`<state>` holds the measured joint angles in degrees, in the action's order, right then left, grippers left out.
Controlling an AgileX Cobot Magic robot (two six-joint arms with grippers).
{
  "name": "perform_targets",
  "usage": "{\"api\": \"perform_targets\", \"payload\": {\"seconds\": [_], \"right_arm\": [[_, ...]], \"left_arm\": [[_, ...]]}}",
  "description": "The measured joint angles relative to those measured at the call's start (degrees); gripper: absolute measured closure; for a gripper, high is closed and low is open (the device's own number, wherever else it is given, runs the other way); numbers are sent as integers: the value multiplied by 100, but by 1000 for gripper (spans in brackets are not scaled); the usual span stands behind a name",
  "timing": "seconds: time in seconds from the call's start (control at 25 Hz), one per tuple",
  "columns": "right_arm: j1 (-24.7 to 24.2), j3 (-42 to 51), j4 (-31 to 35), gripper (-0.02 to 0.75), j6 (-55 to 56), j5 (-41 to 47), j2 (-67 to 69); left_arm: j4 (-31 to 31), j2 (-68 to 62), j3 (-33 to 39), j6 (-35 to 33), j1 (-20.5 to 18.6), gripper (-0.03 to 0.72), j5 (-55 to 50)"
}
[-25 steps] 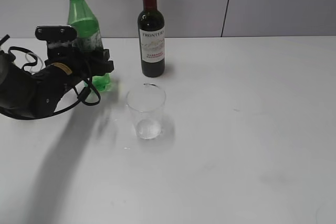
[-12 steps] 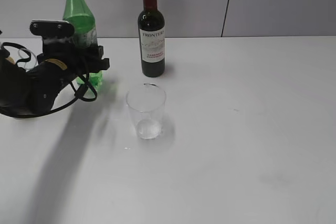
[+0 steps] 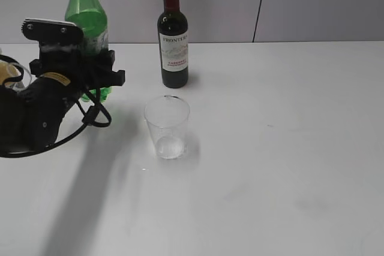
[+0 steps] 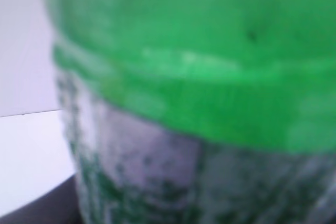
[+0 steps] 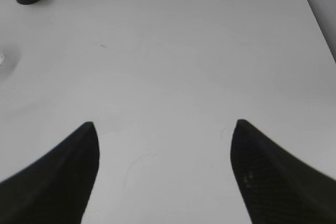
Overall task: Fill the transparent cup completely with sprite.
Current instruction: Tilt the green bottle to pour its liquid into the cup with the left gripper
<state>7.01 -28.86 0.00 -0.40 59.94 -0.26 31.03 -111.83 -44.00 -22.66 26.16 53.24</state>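
The white table (image 3: 288, 166) fills most of the frame. At upper left, the left gripper (image 3: 90, 67) clamps the green bottle (image 3: 87, 19) around its label band, a sound hold: thin plastic flexes and is slick, so a firm mid-body grip suits it. The dark wine bottle (image 3: 173, 40) stands upright at top centre. Just below it, the transparent cup (image 3: 167, 127) stands empty, light and easily tipped. The right gripper (image 5: 163, 171) hangs wide open, holding nothing.
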Motion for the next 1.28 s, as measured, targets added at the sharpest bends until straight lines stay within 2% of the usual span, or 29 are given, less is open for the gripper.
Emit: {"api": "perform_targets", "payload": {"seconds": [0.28, 0.56, 0.8, 1.04, 1.28], "right_arm": [[0, 0, 0, 147, 0, 0, 0], [0, 0, 0, 148, 0, 0, 0], [0, 0, 0, 148, 0, 0, 0], [0, 0, 0, 148, 0, 0, 0], [0, 0, 0, 148, 0, 0, 0]], "left_arm": [[507, 497, 718, -197, 367, 230, 350], [1505, 982, 1096, -1418, 858, 230, 389], [2466, 1095, 1103, -2632, 1257, 230, 395], [3314, 1095, 1103, -3450, 1762, 230, 725], [3959, 1100, 1103, -4399, 1873, 230, 870]]}}
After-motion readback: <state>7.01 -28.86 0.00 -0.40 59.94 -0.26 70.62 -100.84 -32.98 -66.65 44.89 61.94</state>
